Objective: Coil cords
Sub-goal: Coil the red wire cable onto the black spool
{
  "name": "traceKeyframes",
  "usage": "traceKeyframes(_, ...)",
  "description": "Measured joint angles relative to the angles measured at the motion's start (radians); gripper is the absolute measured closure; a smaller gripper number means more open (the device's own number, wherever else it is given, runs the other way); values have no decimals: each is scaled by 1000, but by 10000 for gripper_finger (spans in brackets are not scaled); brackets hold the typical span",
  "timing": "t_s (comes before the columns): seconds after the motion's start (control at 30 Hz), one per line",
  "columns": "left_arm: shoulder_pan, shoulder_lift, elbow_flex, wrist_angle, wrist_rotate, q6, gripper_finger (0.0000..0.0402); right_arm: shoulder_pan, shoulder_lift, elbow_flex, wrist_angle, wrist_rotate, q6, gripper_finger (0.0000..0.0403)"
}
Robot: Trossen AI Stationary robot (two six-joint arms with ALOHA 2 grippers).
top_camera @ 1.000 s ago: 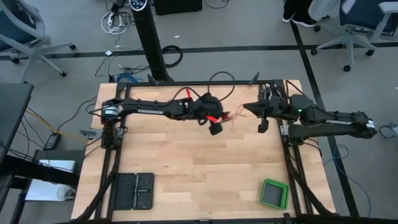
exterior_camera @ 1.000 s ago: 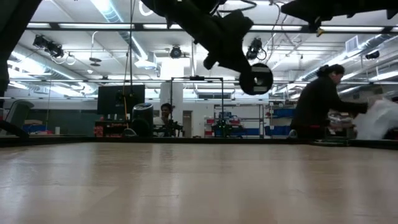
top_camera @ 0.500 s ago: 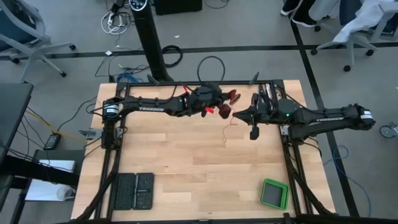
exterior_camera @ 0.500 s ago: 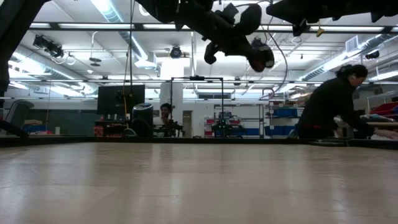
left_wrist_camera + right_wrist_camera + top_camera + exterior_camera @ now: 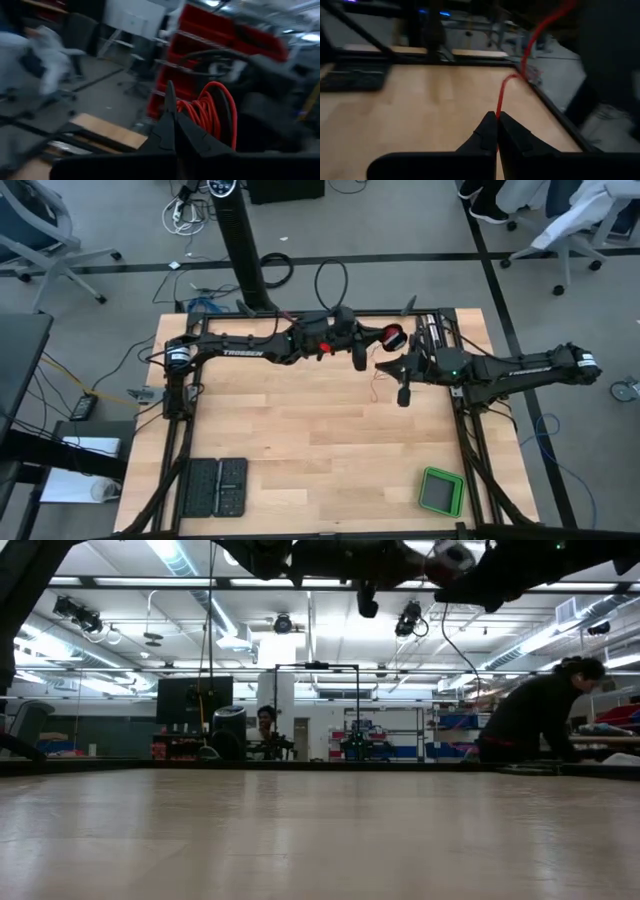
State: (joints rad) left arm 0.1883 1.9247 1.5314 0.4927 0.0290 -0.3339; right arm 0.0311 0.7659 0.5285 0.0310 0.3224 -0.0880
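The thin red-orange cord is partly wound into a small coil [image 5: 392,337] high above the table's far middle; the coil also shows in the left wrist view [image 5: 207,112]. My left gripper [image 5: 375,340] is shut at the coil. My right gripper [image 5: 381,367] is shut on a straight run of the cord [image 5: 501,97] just on the near side of the coil. A loose tail [image 5: 377,391] hangs below toward the table. The cord's dark end piece does not show. In the low view both arms [image 5: 400,555] stay along the top edge. My left gripper has its shut fingers [image 5: 170,115] against the coil's strands [image 5: 184,106], and the loops stand beside and beyond the fingertips, clear of the table. Whether the strands are pinched between the fingers, I cannot tell. My right gripper pinches a single strand [image 5: 498,112] at its fingertips. From there the strand runs straight away from the fingers and then upward [image 5: 545,22], clear of the table.
A green-rimmed box [image 5: 440,491] sits at the table's near right and a black flat pad [image 5: 214,486] at the near left. The wooden table top [image 5: 300,430] lies between them. People and office chairs are in the room beyond the table.
My left gripper has risen and gone toward the table's far edge and right, turning as it went, carrying the red coil with it. My right gripper has moved a little toward the table's left. The loose loops under them have drawn up into a short hanging tail.
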Motion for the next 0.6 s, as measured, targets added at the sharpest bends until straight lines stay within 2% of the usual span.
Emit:
traceKeyframes(0.13,0,0,0,22,86,-98,400,0,-1,0,-12,145,8,403)
traceKeyframes(0.27,0,0,0,11,130,-117,400,0,-3,0,-22,212,32,403)
traceKeyframes(0.4,0,0,0,4,131,-59,400,11,-11,0,-3,202,71,403)
traceKeyframes(0.6,0,0,0,-14,36,115,400,52,-11,0,20,183,115,403)
